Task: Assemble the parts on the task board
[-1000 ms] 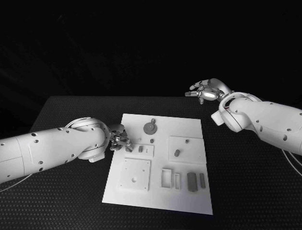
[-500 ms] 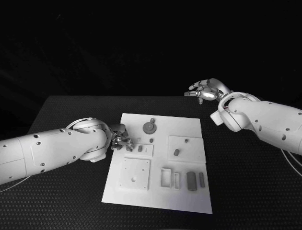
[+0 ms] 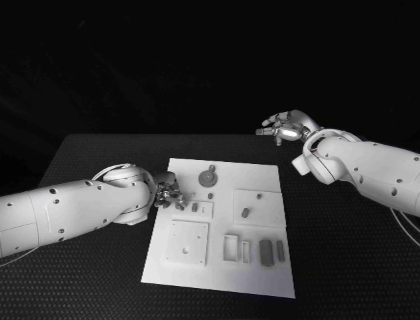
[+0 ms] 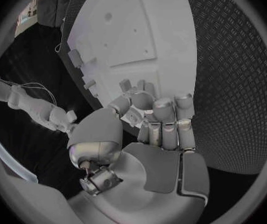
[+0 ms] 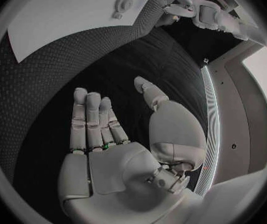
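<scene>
Left hand curled at task board left edge, grip contents unclear. Right hand raised, flat, empty, over black table far-right.

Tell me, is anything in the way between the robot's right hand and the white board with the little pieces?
Nothing visible blocks it. The right hand is raised beyond the far right corner of the task board, fingers apart and holding nothing. Between them lies only bare black table. The left hand is at the board's opposite edge.

board's right edge: open | left edge: left hand blocks
</scene>
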Action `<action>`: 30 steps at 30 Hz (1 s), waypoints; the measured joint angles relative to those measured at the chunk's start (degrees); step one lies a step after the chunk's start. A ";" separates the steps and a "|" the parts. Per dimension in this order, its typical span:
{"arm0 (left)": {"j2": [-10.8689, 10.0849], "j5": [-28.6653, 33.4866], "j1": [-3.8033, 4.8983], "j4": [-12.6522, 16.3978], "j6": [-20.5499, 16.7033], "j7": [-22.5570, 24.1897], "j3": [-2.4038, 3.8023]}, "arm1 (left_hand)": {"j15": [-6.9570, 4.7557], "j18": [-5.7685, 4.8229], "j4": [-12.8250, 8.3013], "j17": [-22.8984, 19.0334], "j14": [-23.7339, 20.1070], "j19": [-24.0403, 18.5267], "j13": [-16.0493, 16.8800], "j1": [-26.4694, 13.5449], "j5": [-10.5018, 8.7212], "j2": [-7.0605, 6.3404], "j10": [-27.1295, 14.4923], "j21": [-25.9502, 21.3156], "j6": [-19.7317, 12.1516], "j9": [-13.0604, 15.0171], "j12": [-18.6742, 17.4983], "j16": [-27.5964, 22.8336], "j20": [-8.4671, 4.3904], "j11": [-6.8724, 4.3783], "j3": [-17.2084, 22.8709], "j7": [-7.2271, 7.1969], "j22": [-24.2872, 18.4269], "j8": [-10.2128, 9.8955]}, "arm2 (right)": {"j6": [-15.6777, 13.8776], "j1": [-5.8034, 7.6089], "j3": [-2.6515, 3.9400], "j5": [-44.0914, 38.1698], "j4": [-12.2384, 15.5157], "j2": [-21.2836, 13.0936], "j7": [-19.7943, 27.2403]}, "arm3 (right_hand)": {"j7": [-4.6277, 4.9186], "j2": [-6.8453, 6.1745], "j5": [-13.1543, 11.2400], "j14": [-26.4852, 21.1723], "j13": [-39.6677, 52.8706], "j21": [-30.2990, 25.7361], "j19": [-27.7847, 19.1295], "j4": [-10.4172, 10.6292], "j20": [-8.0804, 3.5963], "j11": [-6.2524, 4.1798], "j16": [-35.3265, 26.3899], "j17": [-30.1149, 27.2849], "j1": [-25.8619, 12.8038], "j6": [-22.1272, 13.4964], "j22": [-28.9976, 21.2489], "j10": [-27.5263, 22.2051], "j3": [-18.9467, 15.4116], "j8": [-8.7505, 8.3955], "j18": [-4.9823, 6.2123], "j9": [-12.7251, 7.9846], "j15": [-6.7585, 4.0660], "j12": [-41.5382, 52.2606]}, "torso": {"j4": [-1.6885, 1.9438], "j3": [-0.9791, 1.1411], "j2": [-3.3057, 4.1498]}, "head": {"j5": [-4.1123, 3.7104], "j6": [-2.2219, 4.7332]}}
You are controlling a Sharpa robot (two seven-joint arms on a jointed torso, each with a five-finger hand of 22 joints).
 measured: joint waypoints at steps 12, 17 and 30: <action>0.26 -1.62 -0.38 -0.09 -0.03 -0.06 0.13 | 0.02 0.00 -0.03 -0.01 -0.01 0.00 -0.26 0.02 0.11 0.02 -0.01 0.00 -0.03 0.64 0.00 0.00 0.00 0.01 -0.04 -0.04 -0.01 1.84 | 0.03 -0.02 -0.01 0.00 0.05 -0.08 0.00 | 0.00 0.00 0.00 0.00 -0.06 0.00 0.00 0.00 0.00 0.00 0.00 -0.06 0.00 0.00 0.00 0.00 0.00 0.00 -0.05 -0.05 0.00 0.00 | 0.00 0.03 0.00 | -0.18 -0.06; 0.28 -1.97 -0.41 -0.09 -0.06 -0.07 0.14 | 0.00 0.00 -0.06 -0.01 0.02 0.00 -0.34 0.03 0.11 0.02 -0.01 0.00 -0.04 1.22 0.00 0.00 0.00 0.01 -0.08 -0.05 -0.01 1.85 | 0.04 -0.03 -0.01 0.00 0.05 -0.12 0.01 | 0.00 0.00 0.00 0.00 -0.11 0.00 0.00 0.00 0.00 0.00 0.00 -0.05 0.00 0.00 0.00 0.00 0.00 0.00 -0.08 -0.05 0.00 0.00 | 0.00 0.03 0.00 | -0.25 -0.03; -0.11 -3.05 -0.55 0.91 -0.50 -0.10 0.16 | 0.07 0.00 -0.29 -0.01 0.13 -0.01 -0.78 0.03 0.10 0.02 -0.01 0.00 -0.10 2.48 0.25 0.00 0.00 0.02 0.13 -0.13 -0.02 1.82 | 0.05 -0.10 0.00 0.00 0.07 -0.21 0.01 | 0.00 0.00 0.00 0.00 -0.17 0.00 0.00 0.00 0.00 0.00 0.00 -0.12 0.00 0.00 0.00 0.00 0.00 0.00 -0.38 -0.10 0.00 0.00 | 0.02 -0.02 -0.01 | -0.35 0.07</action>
